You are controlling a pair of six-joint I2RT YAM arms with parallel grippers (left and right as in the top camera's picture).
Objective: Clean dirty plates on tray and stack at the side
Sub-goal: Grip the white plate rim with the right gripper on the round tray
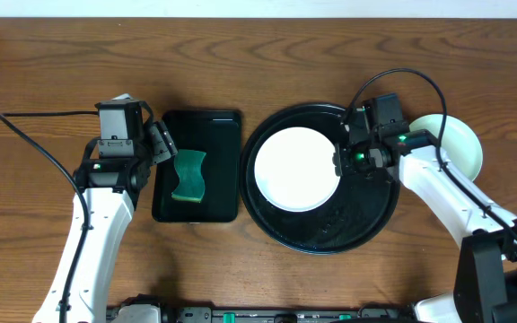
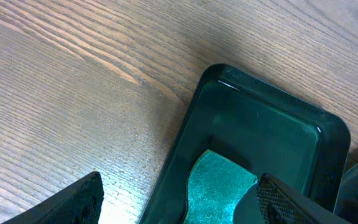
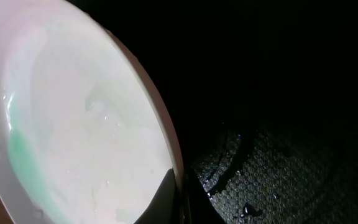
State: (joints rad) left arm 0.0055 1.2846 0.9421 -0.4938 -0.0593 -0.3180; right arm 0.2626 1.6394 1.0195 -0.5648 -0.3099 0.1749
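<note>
Pinching the right rim of the white plate (image 1: 294, 169), the right pincer (image 1: 341, 161) was pressed together at centre right of the overhead frame. That plate sat inside the round tray (image 1: 366, 220), toward its upper left, and droplets shone on the tray's bare floor. At centre left, the left pincer (image 1: 162, 144) was spread wide and empty, straddling the left edge of the oblong tray (image 1: 218, 126), where a green sponge (image 1: 188, 176) lay. Farther right, a green plate (image 1: 463, 144) sat on the counter (image 1: 43, 63) just beside the round tray, partly hidden by the right arm.
</note>
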